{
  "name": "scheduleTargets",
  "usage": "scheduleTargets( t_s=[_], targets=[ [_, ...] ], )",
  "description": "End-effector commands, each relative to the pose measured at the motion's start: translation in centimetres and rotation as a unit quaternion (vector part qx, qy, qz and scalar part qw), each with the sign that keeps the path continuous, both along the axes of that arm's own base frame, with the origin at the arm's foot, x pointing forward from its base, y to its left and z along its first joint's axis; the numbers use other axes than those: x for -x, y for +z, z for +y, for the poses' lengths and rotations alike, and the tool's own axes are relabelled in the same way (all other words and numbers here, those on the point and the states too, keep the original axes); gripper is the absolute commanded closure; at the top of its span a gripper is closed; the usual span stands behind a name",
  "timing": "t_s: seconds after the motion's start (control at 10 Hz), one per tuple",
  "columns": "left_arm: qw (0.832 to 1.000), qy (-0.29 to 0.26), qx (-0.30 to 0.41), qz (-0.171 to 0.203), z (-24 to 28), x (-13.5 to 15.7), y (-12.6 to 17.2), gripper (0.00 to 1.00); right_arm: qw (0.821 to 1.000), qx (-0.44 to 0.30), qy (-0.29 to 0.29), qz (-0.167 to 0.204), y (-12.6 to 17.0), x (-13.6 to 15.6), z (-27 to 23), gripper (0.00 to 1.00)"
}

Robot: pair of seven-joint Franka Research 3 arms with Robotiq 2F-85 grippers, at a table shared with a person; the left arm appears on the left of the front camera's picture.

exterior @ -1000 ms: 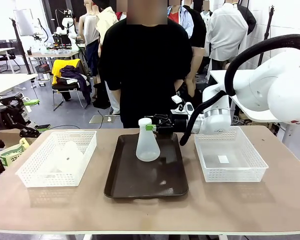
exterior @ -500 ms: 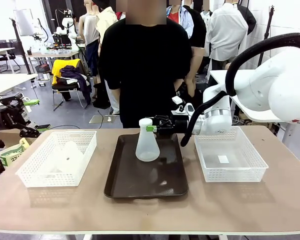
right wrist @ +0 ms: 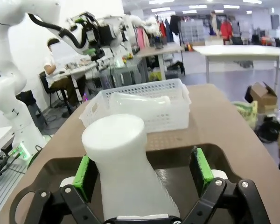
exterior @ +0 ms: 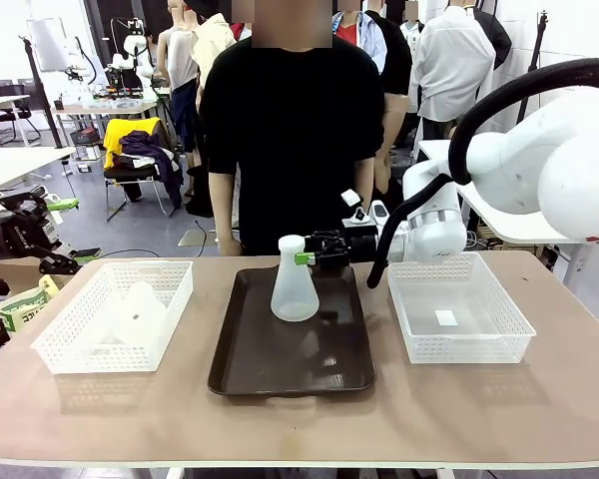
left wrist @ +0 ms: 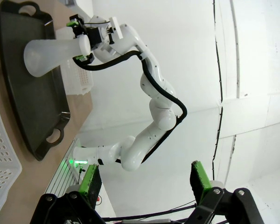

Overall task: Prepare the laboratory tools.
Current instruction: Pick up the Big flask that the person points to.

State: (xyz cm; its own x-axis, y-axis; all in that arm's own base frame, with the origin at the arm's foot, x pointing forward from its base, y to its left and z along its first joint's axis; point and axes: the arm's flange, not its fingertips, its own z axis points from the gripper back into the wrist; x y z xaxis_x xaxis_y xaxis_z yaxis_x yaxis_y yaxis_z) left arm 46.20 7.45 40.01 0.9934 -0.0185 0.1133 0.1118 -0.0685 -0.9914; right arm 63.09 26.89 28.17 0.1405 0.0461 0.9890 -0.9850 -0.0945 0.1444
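One frosted conical flask (exterior: 295,286) stands upright on the dark brown tray (exterior: 290,354). My right gripper (exterior: 305,257) reaches in sideways from the right at the height of its neck. In the right wrist view the flask (right wrist: 119,154) stands between the green pads (right wrist: 85,175), which are open and clear of it on both sides. A second flask (exterior: 140,311) lies in the white basket on the left (exterior: 110,364). The same basket (right wrist: 144,93) shows beyond the tray, holding that flask (right wrist: 140,105). My left gripper (left wrist: 144,182) is open and empty, off the table's left end (exterior: 60,235).
A white lattice basket (exterior: 464,349) to the right of the tray holds just a small label. A person in black (exterior: 280,130) stands at the far edge behind the tray. Bare tabletop runs along the near edge. Clutter sits off the table's left end.
My right gripper has barely moved at the flask's neck, still open. The flask on the tray has not moved.
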Motion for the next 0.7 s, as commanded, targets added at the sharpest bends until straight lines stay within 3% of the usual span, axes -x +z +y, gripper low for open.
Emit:
scheduleTargets(
  t_s=[0.0, 0.3, 0.6],
  targets=[
    [1.0, -0.001, 0.002, -0.004, 0.1, 0.1, 0.2, 0.0, 0.998, 0.061, -0.019, 0.01, 1.9, 0.6, -1.6, 0.0],
    [1.0, -0.001, 0.002, -0.004, 0.1, 0.1, 0.2, 0.0, 0.996, 0.076, -0.041, -0.002, 5.0, 2.2, -3.8, 0.0],
    [1.0, -0.001, 0.002, -0.004, 0.1, 0.1, 0.2, 0.0, 0.989, 0.131, -0.073, 0.02, 8.2, 4.9, -7.5, 0.0]
  ],
)
